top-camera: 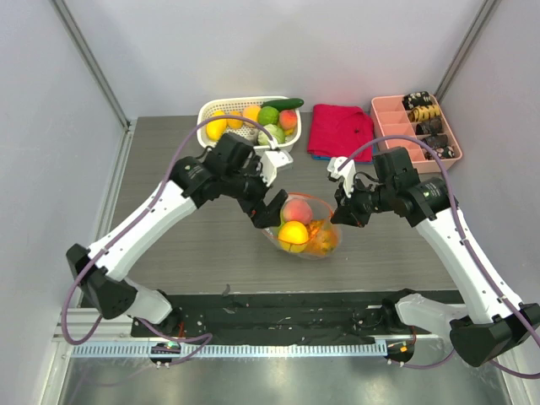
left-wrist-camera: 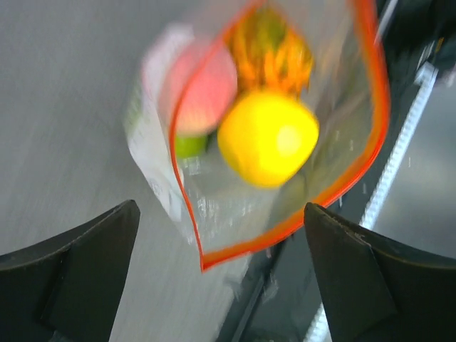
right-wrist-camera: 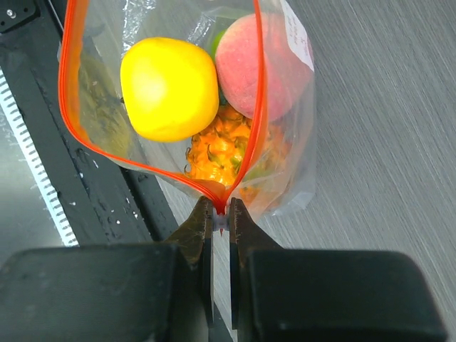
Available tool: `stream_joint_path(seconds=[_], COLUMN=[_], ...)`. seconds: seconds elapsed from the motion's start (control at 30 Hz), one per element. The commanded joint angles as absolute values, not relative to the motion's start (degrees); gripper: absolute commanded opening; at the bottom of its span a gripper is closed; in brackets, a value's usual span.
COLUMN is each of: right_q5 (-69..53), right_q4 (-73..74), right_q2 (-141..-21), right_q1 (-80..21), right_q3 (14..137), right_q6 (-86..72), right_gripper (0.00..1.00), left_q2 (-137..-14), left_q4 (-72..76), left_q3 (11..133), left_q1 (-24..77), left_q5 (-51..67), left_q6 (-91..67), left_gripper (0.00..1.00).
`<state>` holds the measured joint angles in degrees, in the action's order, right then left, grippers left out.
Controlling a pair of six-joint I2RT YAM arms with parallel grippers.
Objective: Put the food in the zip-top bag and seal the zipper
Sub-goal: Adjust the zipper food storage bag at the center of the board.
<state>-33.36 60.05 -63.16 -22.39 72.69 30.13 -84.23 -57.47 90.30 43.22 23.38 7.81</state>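
The clear zip-top bag (top-camera: 314,250) lies mid-table between both grippers with its mouth open. Inside are a round yellow fruit (top-camera: 293,233), a pink peach (top-camera: 295,208) and a frilly orange piece (top-camera: 323,237). My right gripper (right-wrist-camera: 221,214) is shut on the small white tab (right-wrist-camera: 221,223) at the end of the orange-red zipper (right-wrist-camera: 260,107). My left gripper (left-wrist-camera: 221,214) is open, and the bag's other zipper corner (left-wrist-camera: 206,260) hangs between its fingers without touching them. The left wrist view is blurred; the yellow fruit (left-wrist-camera: 267,137) and the peach (left-wrist-camera: 203,89) show through the mouth.
A white slotted basket (top-camera: 205,112) with more toy fruit stands at the back left. A red cloth (top-camera: 340,131) and a pink compartment tray (top-camera: 384,118) are at the back right. A black strip (top-camera: 278,308) runs along the near edge.
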Motion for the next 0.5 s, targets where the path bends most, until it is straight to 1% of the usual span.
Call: stream_joint_path(seconds=[0.0,0.03,0.2,0.37,0.47], right_q5=[-35.33,-35.59,-36.82,-37.0,-37.26], right_q4=[55.81,55.81,55.55,54.93,54.14], right_q2=[-62.58,-62.49,-61.26,-59.86,-58.89], right_q1=[-22.76,-22.76,-22.68,-22.68,-22.76], right_q3=[72.6,72.77,72.77,72.25,71.63], right_q6=[27.86,27.51,26.46,25.05,24.43], right_gripper=[0.01,0.01,0.01,0.01,0.01], left_q2=[-75.15,-74.89,-79.62,-85.68,-87.1], left_q4=[-32.9,-27.91,-20.32,-17.58,-13.64], left_q3=[85.54,84.56,82.45,85.16,83.85], left_q1=[44.9,45.7,48.86,49.31,49.39], left_q5=[28.22,28.04,29.18,32.78,35.32], left_q6=[2.64,2.55,6.06,5.63,3.26], left_gripper=[1.0,1.0,1.0,1.0,1.0])
